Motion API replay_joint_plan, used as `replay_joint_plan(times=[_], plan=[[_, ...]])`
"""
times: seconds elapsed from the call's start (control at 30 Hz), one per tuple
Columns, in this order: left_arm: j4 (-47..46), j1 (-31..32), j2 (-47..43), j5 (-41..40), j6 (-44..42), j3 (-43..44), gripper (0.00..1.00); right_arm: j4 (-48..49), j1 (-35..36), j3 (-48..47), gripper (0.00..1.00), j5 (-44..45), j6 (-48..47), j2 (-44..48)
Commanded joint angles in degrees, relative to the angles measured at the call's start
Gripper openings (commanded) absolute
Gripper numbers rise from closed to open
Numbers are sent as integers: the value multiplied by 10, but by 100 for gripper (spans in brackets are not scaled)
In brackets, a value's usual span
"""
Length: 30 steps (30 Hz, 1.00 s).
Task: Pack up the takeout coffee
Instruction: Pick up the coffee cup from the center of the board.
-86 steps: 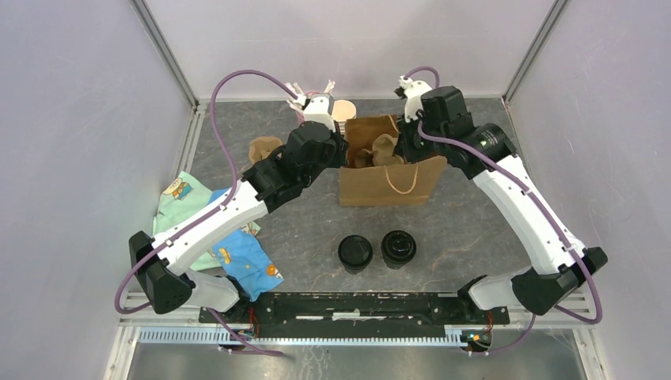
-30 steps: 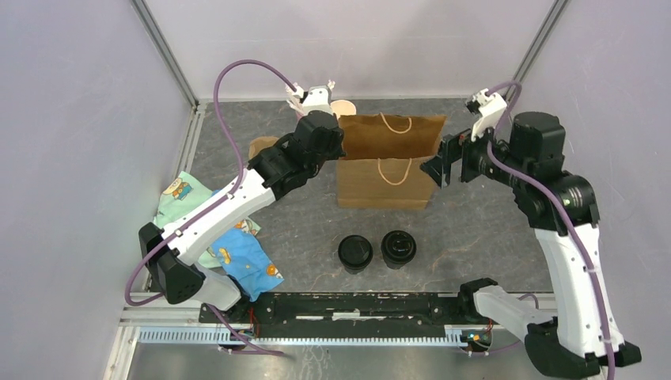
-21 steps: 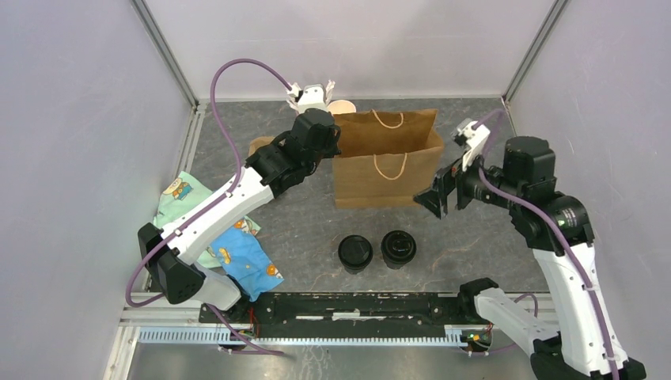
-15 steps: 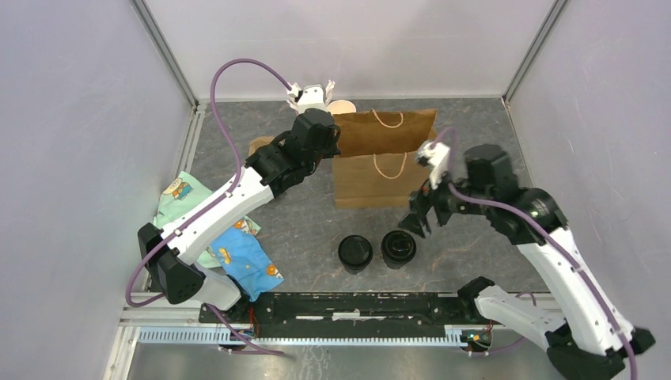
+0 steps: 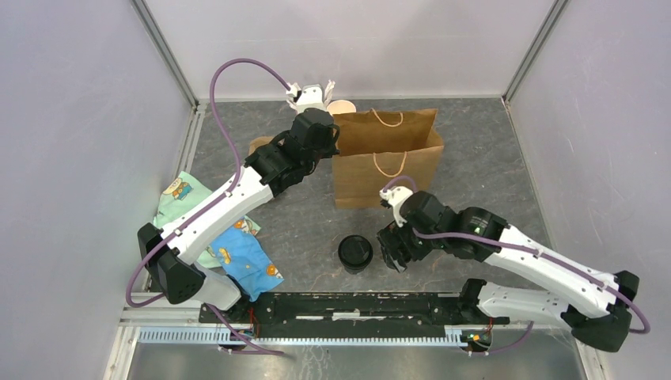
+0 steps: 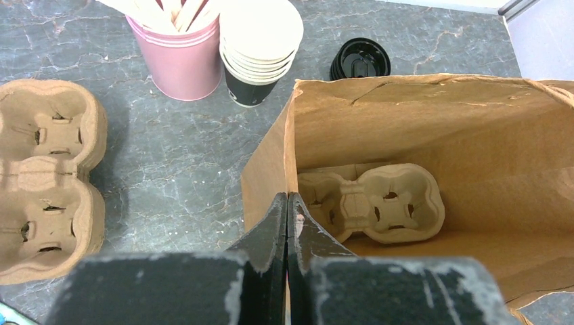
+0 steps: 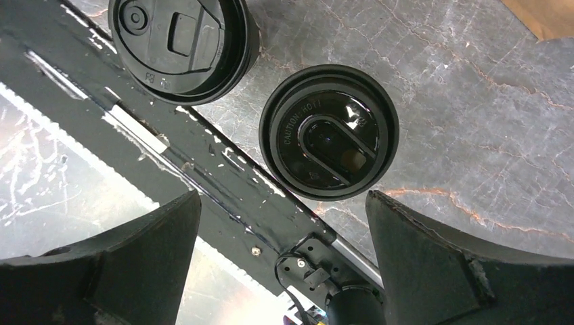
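Hovering wide open and empty, the right jaws flank the takeout coffee (image 7: 329,132) close to the desk's (image 7: 474,101) near edge, a second lidded cup (image 7: 184,47) just beside, while the left jaws pinch shut on the brown paper bag's (image 6: 420,122) left rim.

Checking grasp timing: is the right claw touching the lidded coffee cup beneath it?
Apart. The right wrist view shows the right claw open, its fingers wide on either side of the coffee cup, with a clear gap on the left side.
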<state>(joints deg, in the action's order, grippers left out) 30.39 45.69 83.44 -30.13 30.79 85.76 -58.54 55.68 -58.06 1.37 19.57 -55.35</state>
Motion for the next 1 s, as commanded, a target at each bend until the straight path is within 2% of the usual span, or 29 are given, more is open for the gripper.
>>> replay_joint_plan(times=[0.0, 0.17, 0.63, 0.73, 0.97], plan=[[5, -2, 2, -16, -2, 20, 2, -5, 61, 2, 98, 155, 97, -16], [9, -2, 9, -11, -2, 25, 2, 20, 65, 39, 98, 170, 102, -28], [17, -2, 23, -1, -4, 38, 2, 72, 63, 48, 98, 191, 113, -46], [15, -2, 24, 1, -5, 39, 2, 74, 59, 47, 91, 189, 108, -58], [13, -2, 27, 2, -10, 40, 2, 72, 52, 45, 89, 190, 105, -70]])
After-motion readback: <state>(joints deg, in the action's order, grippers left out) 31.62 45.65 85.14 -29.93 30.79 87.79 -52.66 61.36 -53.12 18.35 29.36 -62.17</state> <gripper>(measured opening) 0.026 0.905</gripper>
